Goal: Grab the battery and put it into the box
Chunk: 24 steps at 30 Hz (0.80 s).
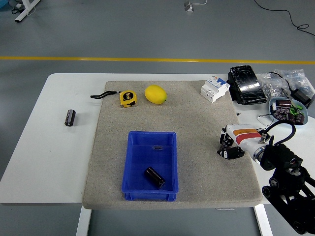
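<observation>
Head view: two batteries are visible. One battery (154, 177) lies inside the single blue box (136, 162) on the mat (197, 123); the second battery (70, 117) lies on the bare table (54, 147), far left. The right hand (232, 144) rests at the mat's right edge, fingers curled, holding nothing.

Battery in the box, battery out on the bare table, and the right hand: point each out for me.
battery in the blue box (154, 177): head view, middle of its black body.
battery on the white table (70, 118): head view, middle of its body.
right hand (230, 146): head view, on its curled fingers.
</observation>
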Motion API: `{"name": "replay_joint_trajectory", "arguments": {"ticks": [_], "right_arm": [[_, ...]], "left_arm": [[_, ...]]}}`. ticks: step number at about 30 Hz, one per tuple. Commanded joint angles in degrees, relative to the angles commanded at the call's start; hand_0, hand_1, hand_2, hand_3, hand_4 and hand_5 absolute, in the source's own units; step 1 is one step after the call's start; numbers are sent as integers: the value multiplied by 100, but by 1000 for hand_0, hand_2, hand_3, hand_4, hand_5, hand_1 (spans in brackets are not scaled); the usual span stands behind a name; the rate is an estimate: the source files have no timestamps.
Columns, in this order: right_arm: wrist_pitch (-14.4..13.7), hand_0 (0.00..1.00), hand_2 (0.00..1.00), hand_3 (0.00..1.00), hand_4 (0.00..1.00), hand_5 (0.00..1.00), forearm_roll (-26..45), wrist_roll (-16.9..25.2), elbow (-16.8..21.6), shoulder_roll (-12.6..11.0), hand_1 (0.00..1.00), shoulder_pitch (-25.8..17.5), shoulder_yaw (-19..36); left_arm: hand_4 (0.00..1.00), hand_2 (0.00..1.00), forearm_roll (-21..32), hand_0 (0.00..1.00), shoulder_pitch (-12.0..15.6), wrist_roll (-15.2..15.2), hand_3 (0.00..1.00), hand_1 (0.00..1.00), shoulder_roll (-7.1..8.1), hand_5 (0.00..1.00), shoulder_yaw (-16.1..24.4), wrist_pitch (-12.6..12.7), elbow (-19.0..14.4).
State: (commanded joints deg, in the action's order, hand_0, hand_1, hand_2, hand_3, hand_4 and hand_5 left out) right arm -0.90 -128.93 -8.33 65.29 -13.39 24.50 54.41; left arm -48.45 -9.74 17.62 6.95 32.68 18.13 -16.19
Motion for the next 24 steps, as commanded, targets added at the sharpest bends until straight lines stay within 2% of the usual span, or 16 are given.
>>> {"name": "replay_joint_trajectory", "arguments": {"ticks": [24], "right_arm": [[188,470,553,479,900,275,13,13,90,-66,485,-45,10]], "left_arm": [[614,603,-82,583,9,38,619,541,9,698,30,-17,-3]]}}
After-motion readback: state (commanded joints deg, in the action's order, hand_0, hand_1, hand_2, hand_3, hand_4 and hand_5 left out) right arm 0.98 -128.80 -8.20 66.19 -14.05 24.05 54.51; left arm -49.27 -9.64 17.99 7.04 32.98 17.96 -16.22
